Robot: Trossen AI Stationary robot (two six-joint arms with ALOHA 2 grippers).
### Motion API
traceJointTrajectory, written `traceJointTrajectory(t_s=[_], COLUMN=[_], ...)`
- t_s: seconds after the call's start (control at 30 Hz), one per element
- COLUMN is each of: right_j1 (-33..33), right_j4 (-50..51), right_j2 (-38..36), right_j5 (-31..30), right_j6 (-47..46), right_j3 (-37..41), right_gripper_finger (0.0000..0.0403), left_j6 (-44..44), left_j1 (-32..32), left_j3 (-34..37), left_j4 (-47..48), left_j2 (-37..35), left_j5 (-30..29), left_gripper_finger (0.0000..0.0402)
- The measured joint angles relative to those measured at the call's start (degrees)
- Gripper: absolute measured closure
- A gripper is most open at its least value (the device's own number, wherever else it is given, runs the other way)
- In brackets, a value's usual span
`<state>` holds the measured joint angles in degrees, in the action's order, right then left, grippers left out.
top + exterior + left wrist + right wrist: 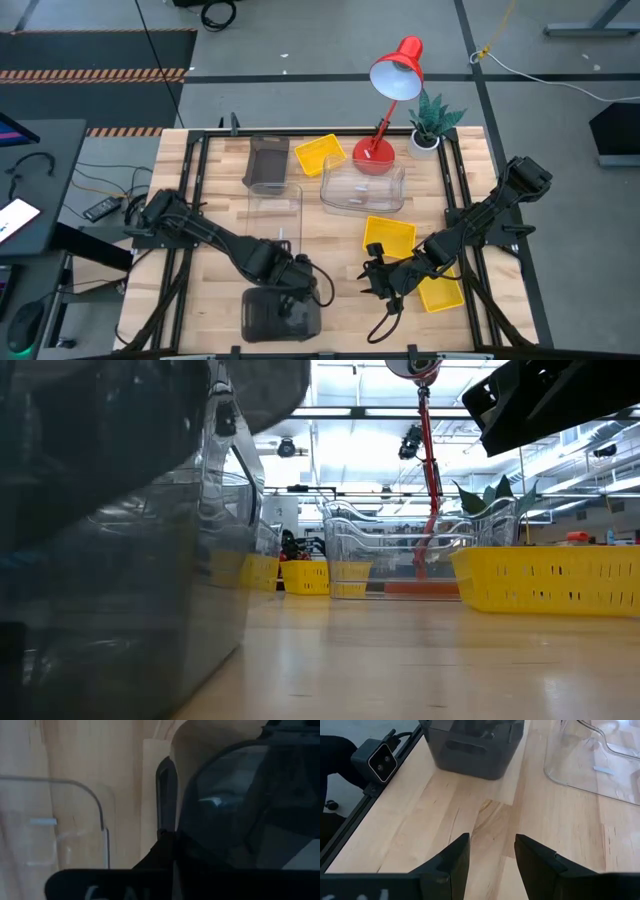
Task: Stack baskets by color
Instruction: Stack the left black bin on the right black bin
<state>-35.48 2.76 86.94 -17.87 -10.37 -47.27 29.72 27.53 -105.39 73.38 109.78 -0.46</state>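
While your wooden tabletop (330, 240) carries everything, the biggest bins are the clear baskets: one (363, 187) lies near the red lamp (385, 110), another (275, 212) just left of centre. Next come your dark grey baskets, one (267, 163) at the far edge and one (281, 314) at the near edge, where your left gripper (296, 290) is clamped shut on its rim. Yellow baskets sit at (319, 154), (389, 236) and (441, 293). Your right gripper (379, 283) hovers with fingers spread, holding nothing.
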Motion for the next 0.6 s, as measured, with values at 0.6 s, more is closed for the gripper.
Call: traceJointTrajectory(t_s=[0.6], right_j1=[0.0], right_j4=[0.0], right_j2=[0.0], right_j5=[-0.4], right_j6=[0.0], right_j3=[0.0], right_gripper_finger=[0.0241], left_j6=[3.6], left_j1=[-2.9], left_j3=[-1.2], left_j4=[4.9], left_j2=[0.0], left_j5=[5.8], left_gripper_finger=[0.0396])
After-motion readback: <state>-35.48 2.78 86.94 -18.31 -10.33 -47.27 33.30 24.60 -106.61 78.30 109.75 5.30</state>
